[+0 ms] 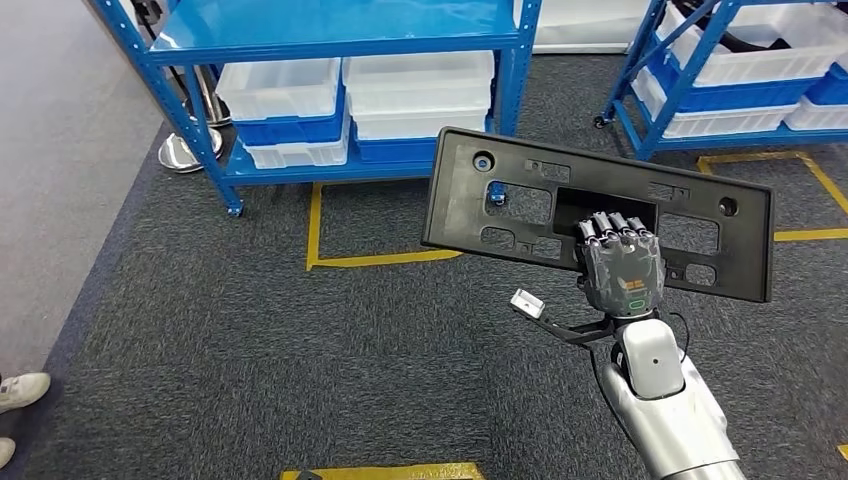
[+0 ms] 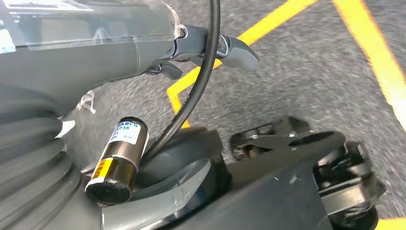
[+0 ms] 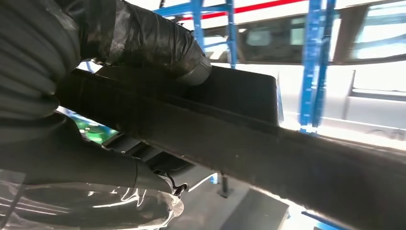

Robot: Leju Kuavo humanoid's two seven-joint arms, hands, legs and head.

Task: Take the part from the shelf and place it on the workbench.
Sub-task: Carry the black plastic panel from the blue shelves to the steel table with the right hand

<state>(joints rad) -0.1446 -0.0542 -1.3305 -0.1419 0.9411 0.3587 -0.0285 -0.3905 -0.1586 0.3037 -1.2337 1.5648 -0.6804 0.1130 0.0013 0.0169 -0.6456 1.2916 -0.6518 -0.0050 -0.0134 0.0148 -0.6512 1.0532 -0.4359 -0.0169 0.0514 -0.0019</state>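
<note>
A long black plastic panel [image 1: 520,205] with several cut-outs hangs in the air over the carpet, tilted down to the right. My right hand [image 1: 620,262] grips its lower edge near the middle, fingers hooked through a cut-out. In the right wrist view the same panel [image 3: 249,129] crosses the picture as a dark bar, with my thumb [image 3: 158,43] pressed on it. My left hand [image 2: 225,48] hangs low over the carpet, fingers curled in with nothing in them.
A blue shelf rack [image 1: 350,40] with white and blue bins [image 1: 420,95] stands ahead at the left. A second blue rack [image 1: 730,60] with bins is at the back right. Yellow floor tape [image 1: 385,258] marks the grey carpet. A person's shoes [image 1: 20,390] show at the left edge.
</note>
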